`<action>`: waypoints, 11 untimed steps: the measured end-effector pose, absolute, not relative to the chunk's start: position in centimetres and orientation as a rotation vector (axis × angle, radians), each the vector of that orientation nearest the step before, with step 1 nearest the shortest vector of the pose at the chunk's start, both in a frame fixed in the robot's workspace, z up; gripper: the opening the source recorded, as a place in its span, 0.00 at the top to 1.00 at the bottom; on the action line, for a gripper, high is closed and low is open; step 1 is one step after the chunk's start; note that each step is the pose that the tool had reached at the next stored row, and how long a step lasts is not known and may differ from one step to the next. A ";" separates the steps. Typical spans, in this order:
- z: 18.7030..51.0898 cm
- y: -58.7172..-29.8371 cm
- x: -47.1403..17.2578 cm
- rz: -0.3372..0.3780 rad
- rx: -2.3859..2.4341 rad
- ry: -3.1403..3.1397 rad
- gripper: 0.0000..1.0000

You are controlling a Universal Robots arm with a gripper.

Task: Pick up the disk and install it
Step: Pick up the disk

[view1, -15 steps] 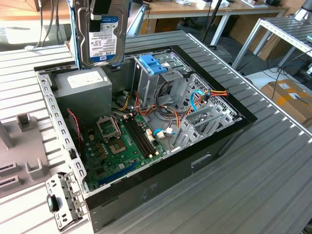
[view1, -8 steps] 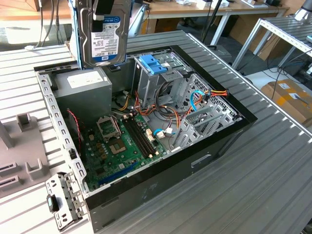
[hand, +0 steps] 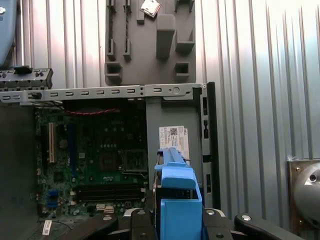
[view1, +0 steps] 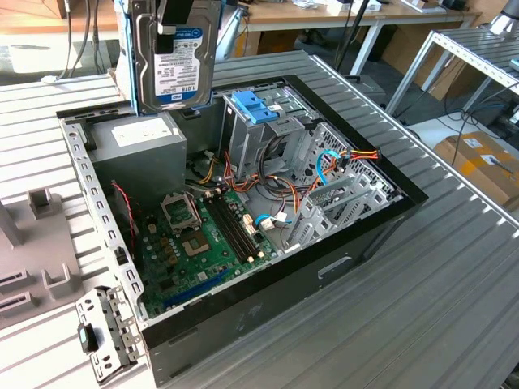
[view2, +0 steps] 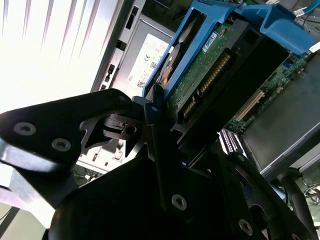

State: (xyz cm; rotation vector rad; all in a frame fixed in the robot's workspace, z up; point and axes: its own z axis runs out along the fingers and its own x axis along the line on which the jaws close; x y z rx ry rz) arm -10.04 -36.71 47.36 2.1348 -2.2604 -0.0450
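Item: flat rectangular silver-grey metal disk with white label and blue plastic side rails
Location: in the air at 11 o'clock of the exterior view, above the grey power-supply box and apart from it; not seated in any bay
Attitude: upright on edge, label towards the exterior camera; probably kept vertical so that it clears the case walls
Holder: black gripper, jaws narrow and clamped across the disk's thickness in the first wrist view; the finger pads press on the label face and the green circuit-board face
Enclosure: black open desktop computer case lying on its side on the ribbed grey metal table, side panel off, so the interior is open from above
Interior: power-supply box at the case's 10 o'clock corner; green motherboard at 7 o'clock; light-blue plastic tray with cut-outs on the drive cage at 1 o'clock, at the disk's 4 o'clock
Adjacent: grey moulded fixture on the table at the case's 9 o'clock
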 end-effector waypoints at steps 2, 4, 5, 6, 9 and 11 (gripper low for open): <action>47.4 -36.8 -10.0 -0.045 2.135 -2.260 0.64; 47.3 -36.8 -9.9 -0.045 2.135 -2.260 0.64; 47.3 -36.9 -9.9 -0.045 2.135 -2.260 0.64; 47.3 -36.9 -9.8 -0.045 2.135 -2.260 0.64; 47.3 -37.0 -9.7 -0.045 2.135 -2.260 0.64; 47.3 -37.1 -9.6 -0.045 2.135 -2.260 0.64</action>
